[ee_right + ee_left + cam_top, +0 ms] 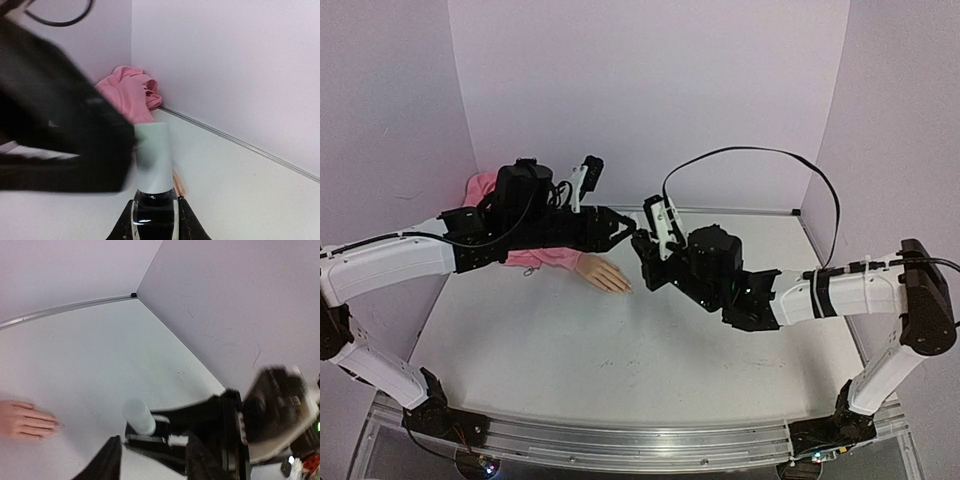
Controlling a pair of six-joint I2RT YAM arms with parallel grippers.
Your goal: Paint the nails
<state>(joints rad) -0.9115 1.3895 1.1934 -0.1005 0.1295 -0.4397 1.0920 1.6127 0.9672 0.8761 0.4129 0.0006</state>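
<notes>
White table (570, 350) holds mannequin hand (603, 272) lying crosswise, nails (626, 288) seemingly pointing right.

The left arm (390, 262) and the right arm (865, 290) wear smooth white shells on their long links; the joints between them are blocky black housings (470, 240); each wrist has a rounded black motor block (520, 185) and a small white camera bracket (586, 180); a thin black cable (760, 152) arcs from the right wrist to the right forearm, where a black band (823, 293) wraps the shell; the base mounts (432, 408) are black; the left arm's fingers (111, 462) are matte black.
</notes>
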